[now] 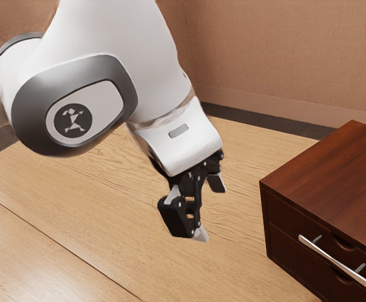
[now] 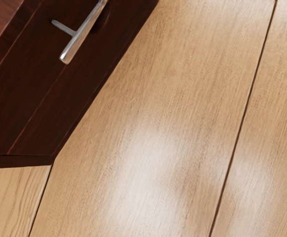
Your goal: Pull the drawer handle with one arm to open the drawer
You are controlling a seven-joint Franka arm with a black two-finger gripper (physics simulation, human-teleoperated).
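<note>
A dark wooden cabinet (image 1: 334,189) stands on the table at the exterior view's right. A silver bar handle (image 1: 332,260) runs across its drawer front (image 1: 308,245), which lies flush with the cabinet face. My gripper (image 1: 208,209) hangs above the table, well off to the exterior view's left of the cabinet. It is open with nothing between its fingers. In the wrist view the handle (image 2: 81,32) and the dark drawer front (image 2: 34,89) lie ahead of my hand, with bare tabletop under it.
Light wooden tabletop planks (image 1: 107,239) spread around the cabinet. A wall with a light baseboard (image 1: 264,116) runs behind. My white arm (image 1: 107,75) fills the exterior view's upper left.
</note>
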